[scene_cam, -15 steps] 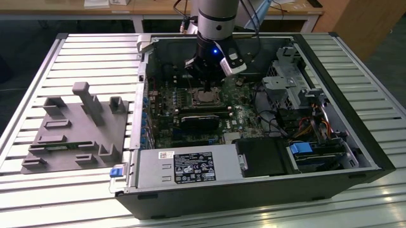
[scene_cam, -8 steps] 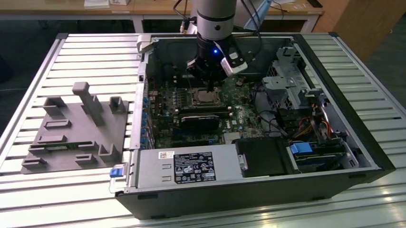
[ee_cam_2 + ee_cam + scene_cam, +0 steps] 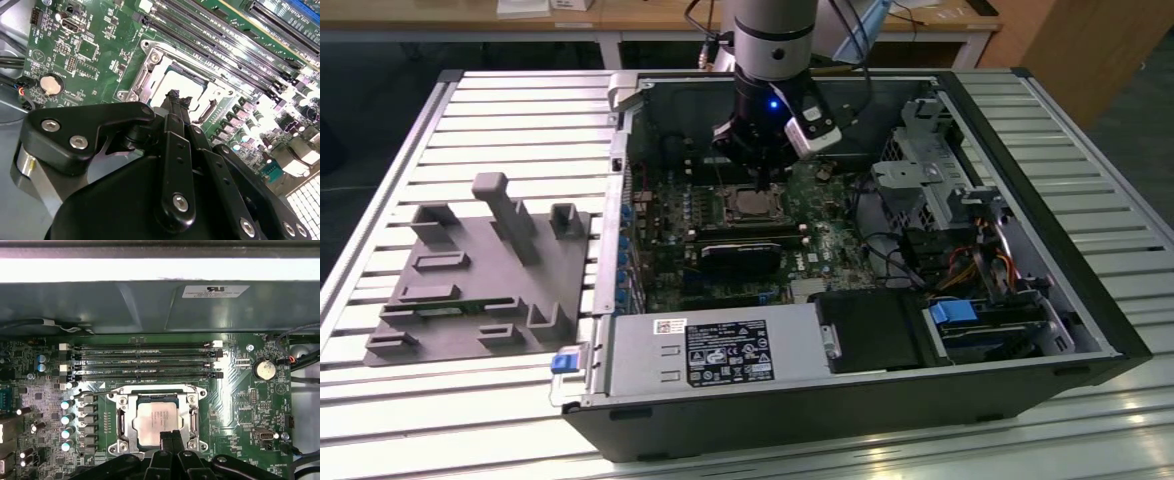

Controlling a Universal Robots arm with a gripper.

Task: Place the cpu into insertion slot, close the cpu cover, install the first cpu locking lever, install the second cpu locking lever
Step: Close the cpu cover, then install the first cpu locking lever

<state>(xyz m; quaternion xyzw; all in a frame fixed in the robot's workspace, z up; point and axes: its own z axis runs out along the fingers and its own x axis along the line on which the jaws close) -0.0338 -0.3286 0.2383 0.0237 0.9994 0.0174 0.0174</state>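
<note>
The cpu with its silver top lies flat in the insertion slot on the green motherboard. The cpu cover, a silvery windowed frame, lies down around it. My gripper hovers at the socket's edge, its two black fingers pressed together with nothing between them. In the second wrist view the gripper ends just over the cover's rim, beside the cpu. In the exterior view the gripper stands upright over the cpu inside the open computer case. A thin metal rod runs along the socket's side nearest the memory slots.
Long black memory slots and a coin battery border the socket. The case wall rises behind. A black card, power supply and drive cage crowd the case. A grey fixture lies at the exterior view's left.
</note>
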